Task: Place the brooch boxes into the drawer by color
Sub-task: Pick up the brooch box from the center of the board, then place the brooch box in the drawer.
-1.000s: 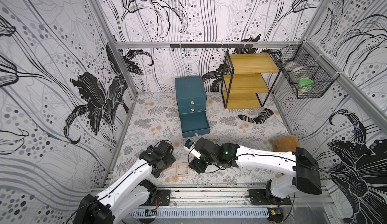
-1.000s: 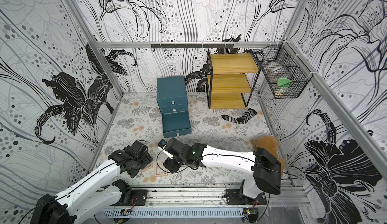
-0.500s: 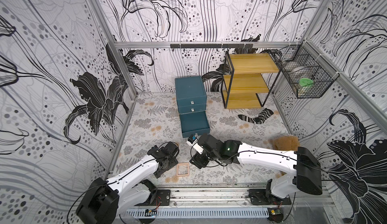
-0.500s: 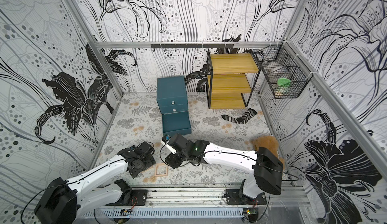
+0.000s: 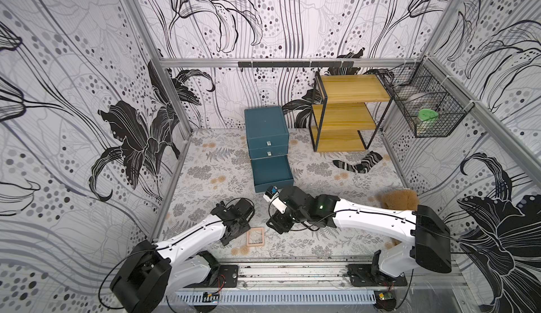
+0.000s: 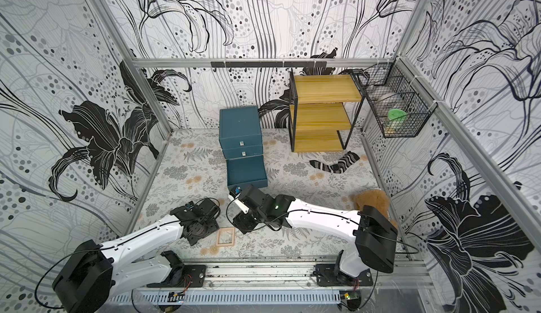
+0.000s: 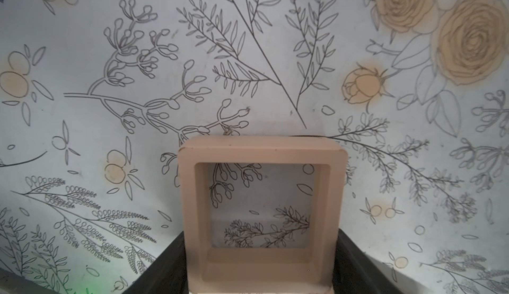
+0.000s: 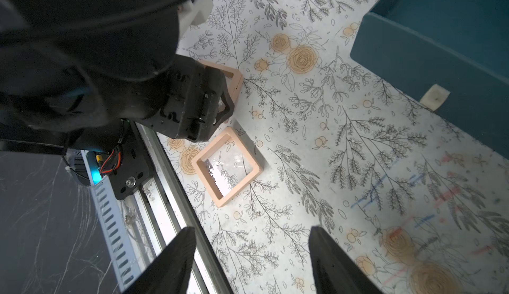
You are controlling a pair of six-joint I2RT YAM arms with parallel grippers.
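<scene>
The left gripper (image 7: 260, 234) squeezes a pink square frame (image 7: 261, 152) by both sides; the right gripper (image 8: 252, 229) gapes empty, nearer the open drawer (image 5: 270, 169) lying beyond both.

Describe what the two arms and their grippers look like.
The left arm and right arm have white shells, black joints and boxy black bases, with thin black cables looping alongside. A green light glows on the right arm. The left gripper and right gripper are black; the right's fingers taper.
</scene>
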